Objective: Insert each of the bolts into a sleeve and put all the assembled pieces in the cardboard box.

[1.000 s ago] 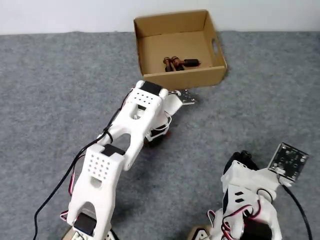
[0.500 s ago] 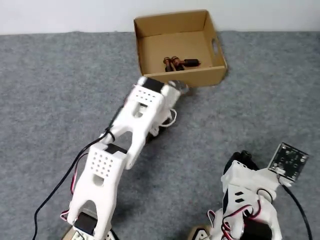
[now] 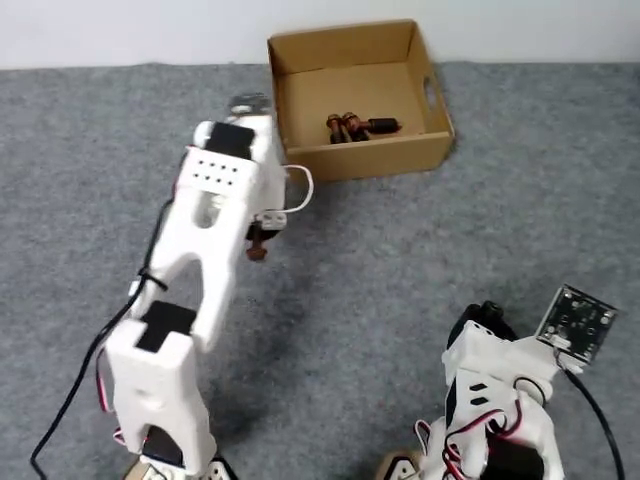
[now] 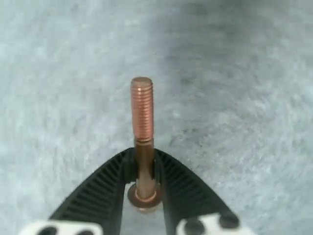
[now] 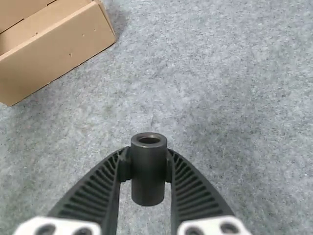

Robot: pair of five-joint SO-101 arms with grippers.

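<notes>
While open worktop (image 3: pixel 480 230) lies before the cardboard box (image 3: pixel 365 158), my left arm extends beside its corner, left end effector (image 4: pixel 143 159) clamping a bolt (image 4: pixel 142 107); my right end effector (image 5: pixel 148 159) grips a sleeve (image 5: pixel 148 176).

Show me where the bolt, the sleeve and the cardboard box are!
bolt (image 4: pixel 142 112), left wrist view, on its threaded shank.
sleeve (image 5: pixel 148 169), right wrist view, on its dark side wall.
cardboard box (image 3: pixel 372 158), high view, on its front outer wall.
</notes>
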